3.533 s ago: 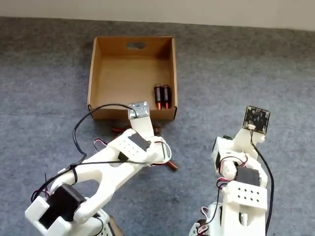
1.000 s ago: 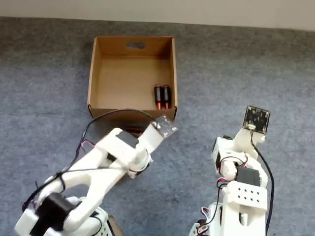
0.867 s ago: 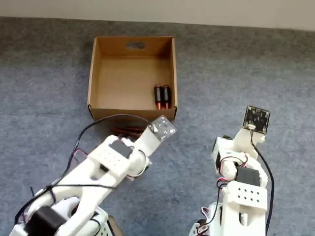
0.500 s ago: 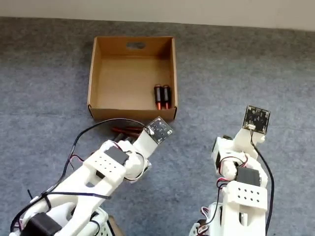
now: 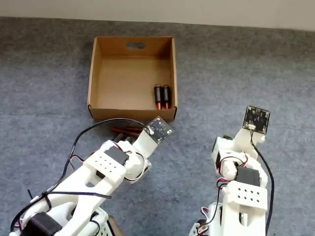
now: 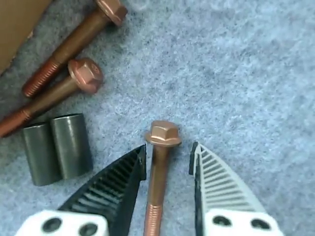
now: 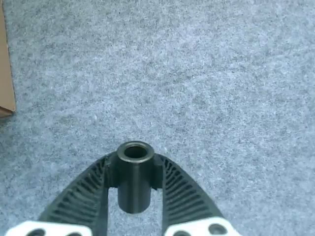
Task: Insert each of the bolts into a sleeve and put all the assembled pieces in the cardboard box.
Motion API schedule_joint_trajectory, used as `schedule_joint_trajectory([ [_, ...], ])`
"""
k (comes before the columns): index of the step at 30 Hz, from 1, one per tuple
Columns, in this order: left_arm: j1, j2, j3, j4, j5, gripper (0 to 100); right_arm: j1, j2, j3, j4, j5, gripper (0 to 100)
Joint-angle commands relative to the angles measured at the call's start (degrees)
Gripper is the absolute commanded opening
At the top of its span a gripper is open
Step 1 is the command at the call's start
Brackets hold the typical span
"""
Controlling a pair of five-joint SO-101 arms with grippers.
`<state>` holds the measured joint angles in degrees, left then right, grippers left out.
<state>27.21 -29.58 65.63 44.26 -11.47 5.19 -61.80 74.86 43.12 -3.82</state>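
Bolt (image 6: pixel 158 172) under inspection lies flat on the grey carpet (image 5: pixel 246 64), just off the front of the cardboard box (image 5: pixel 93 73). Its shank runs between the spread fingers of the left gripper (image 6: pixel 168 148), which bracket it with a gap on each side and do not yet clamp it.

Judged as solid metal: rigid, heavy for its bulk, with a smooth round shank liable to roll or slip. Best hold appears to be across the plain shank just below the hex head, which leaves the threaded end free for insertion.

Two more loose bolts (image 6: pixel 64 73) and two dark sleeves (image 6: pixel 56 147) lie close by, the sleeves side by side and touching. Right gripper (image 7: pixel 134 160) is clenched on a third sleeve (image 7: pixel 134 177), open bore facing up toward the wrist camera. That sleeve looks stiff and slick, and it is gripped across its body.

Two assembled pieces (image 5: pixel 162 97) rest inside the box by its right wall.

Against the earliest frame, the left arm has shifted its wrist leftward and drawn back from the box front. Right arm and box contents are unchanged.
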Motion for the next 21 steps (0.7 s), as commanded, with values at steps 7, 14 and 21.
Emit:
schedule_joint_trajectory([
  [7,0.7,0.2,-4.4,2.0,0.4,17,0.3,-1.1,-0.4,-0.8,-0.5,0.6],
  [14,0.7,0.2,-4.4,2.3,0.4,17,0.3,-1.1,-0.4,-0.7,-0.5,0.6],
  [21,0.7,7.8,-7.9,3.5,0.4,17,0.3,-1.1,-0.4,-0.7,-0.5,0.6],
])
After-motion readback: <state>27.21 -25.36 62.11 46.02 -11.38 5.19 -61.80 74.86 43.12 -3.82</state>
